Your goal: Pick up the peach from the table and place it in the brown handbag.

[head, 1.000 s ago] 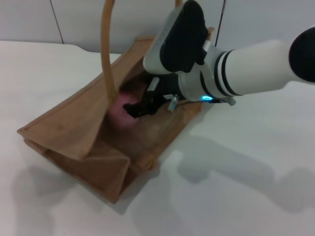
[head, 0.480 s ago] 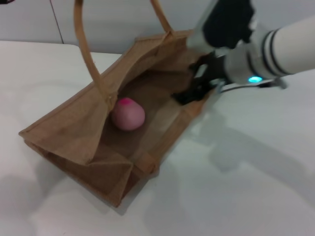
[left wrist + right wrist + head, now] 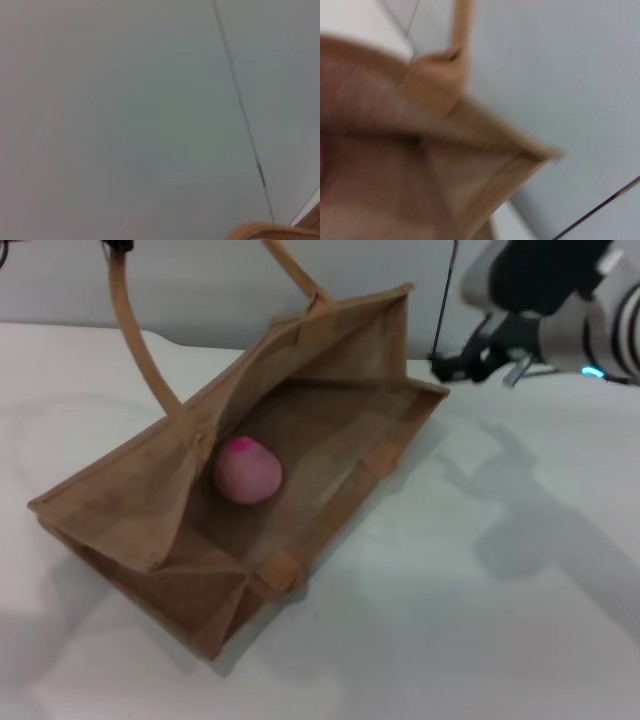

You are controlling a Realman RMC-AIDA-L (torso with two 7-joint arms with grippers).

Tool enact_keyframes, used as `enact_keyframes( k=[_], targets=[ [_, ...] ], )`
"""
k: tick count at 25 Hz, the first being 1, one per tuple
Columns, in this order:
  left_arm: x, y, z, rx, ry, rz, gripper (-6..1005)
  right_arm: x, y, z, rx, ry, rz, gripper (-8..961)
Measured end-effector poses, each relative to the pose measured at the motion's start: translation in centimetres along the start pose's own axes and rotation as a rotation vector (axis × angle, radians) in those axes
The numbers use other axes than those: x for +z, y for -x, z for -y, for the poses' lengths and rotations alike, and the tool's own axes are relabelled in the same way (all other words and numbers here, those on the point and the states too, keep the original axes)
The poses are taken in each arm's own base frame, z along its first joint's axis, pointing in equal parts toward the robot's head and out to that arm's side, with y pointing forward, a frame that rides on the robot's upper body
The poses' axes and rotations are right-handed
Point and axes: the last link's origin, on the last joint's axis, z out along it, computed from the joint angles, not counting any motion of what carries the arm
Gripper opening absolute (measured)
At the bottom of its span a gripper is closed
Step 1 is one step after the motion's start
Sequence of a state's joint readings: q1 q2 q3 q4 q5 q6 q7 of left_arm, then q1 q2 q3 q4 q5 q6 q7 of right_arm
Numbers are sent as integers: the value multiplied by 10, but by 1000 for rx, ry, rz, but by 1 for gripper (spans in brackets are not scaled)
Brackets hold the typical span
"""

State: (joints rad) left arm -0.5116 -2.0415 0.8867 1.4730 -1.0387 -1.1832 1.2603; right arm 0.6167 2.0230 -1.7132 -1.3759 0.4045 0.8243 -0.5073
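The peach [image 3: 246,470] lies inside the brown handbag [image 3: 330,430], on its lower wall near the left side. The handbag lies tilted on the white table [image 3: 500,620] with its mouth open towards me. My right gripper [image 3: 465,358] is open and empty, above the table just past the bag's right rim. My left gripper [image 3: 119,245] only shows as a dark bit at the top edge, where the bag's handle [image 3: 140,350] rises up to it. The right wrist view shows the bag's rim [image 3: 485,150] and the far end of the held handle [image 3: 461,25].
A pale wall [image 3: 200,280] stands behind the table. A thin dark seam runs down the wall behind the bag's far corner. The left wrist view shows the wall and a strip of the handle [image 3: 265,232].
My right gripper has let go of the peach, pulled up out of the bag and moved away to the right. The held handle has shifted left, opening the bag wider.
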Motion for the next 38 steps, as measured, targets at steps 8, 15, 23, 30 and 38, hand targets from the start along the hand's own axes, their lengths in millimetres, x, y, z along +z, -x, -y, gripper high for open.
enact_keyframes(
  k=[8, 15, 23, 30, 38],
  targets=[
    [-2, 18, 7, -135, -20, -64, 147, -11, -4, 18, 124, -114, 186, 876],
    [3, 9, 0, -125, 40, -77, 177, -4, -12, 21, 145, -105, 150, 875],
    [-4, -13, -7, -129, 122, -228, 281, 3, -12, 19, 141, -93, 132, 875],
    [-12, -19, -10, -144, 212, -336, 579, 4, -11, 19, 139, -88, 127, 874],
    [-10, -17, -12, -141, 229, -350, 784, 5, -13, 18, 141, -84, 117, 874]
  ],
)
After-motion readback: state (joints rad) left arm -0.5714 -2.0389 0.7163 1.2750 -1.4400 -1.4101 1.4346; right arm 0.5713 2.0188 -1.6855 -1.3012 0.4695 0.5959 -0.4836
